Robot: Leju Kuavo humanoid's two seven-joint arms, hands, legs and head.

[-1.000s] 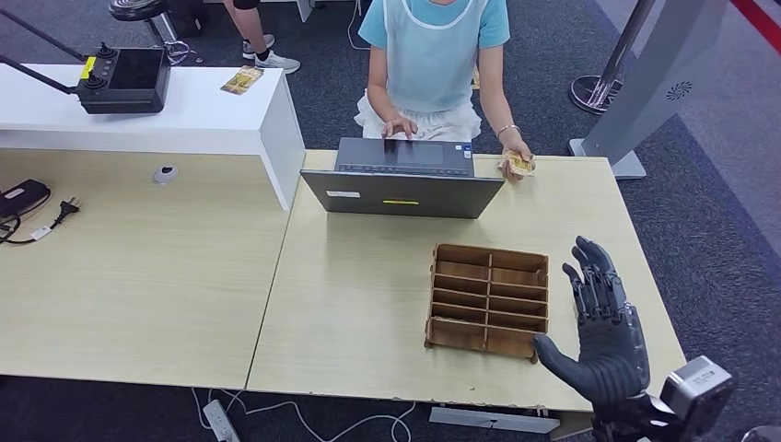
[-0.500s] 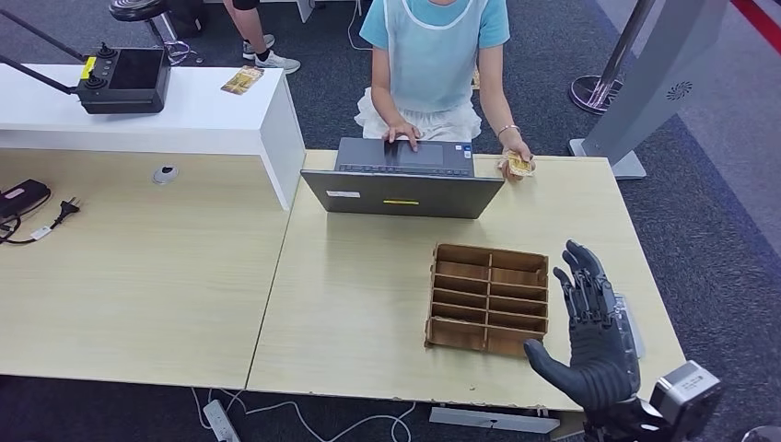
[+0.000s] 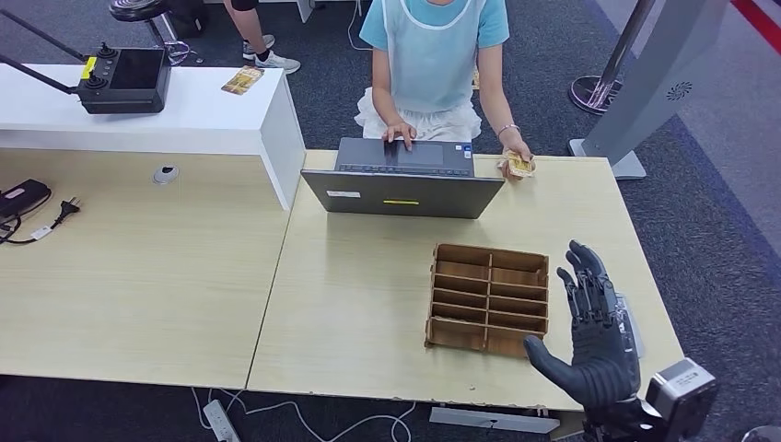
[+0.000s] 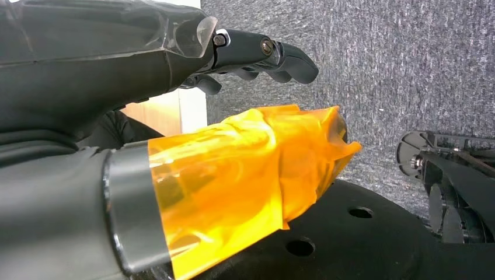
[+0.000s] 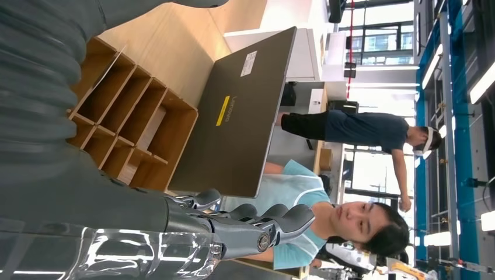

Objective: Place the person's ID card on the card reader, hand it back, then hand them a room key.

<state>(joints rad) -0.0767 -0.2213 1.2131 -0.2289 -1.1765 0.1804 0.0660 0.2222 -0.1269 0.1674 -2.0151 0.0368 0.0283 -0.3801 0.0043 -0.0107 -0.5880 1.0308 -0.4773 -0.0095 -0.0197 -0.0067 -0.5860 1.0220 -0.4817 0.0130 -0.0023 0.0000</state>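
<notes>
Nearest the robot, its dark grey right hand (image 3: 597,322) is raised over the near right corner of the pale wooden desk (image 3: 368,304), palm turned away from the camera, fingers spread and straight, the thumb sticking out toward the organiser; it holds nothing. In the right wrist view the same hand (image 5: 245,224) shows extended fingers with nothing between them. The left hand (image 4: 257,55) appears in the left wrist view over grey carpet, fingers stretched forward and apart; an orange translucent film-wrapped part lies just beside it, and nothing sits in the fingers.

Just left of the right hand stands a brown wooden slotted organiser tray (image 3: 488,299), divided into two columns of narrow compartments; they are empty.

Farther along the desk sits an open grey laptop (image 3: 402,189), its lid back facing the robot. Behind it sits a person in a light blue top (image 3: 433,46), one hand on the keyboard and the other hand (image 3: 516,157) at the far desk edge holding a small yellowish card (image 3: 520,166), well apart from the robot's hand.

To the far left, a black boxy device with a dark screen (image 3: 124,81) rests on a white counter (image 3: 184,115).
</notes>
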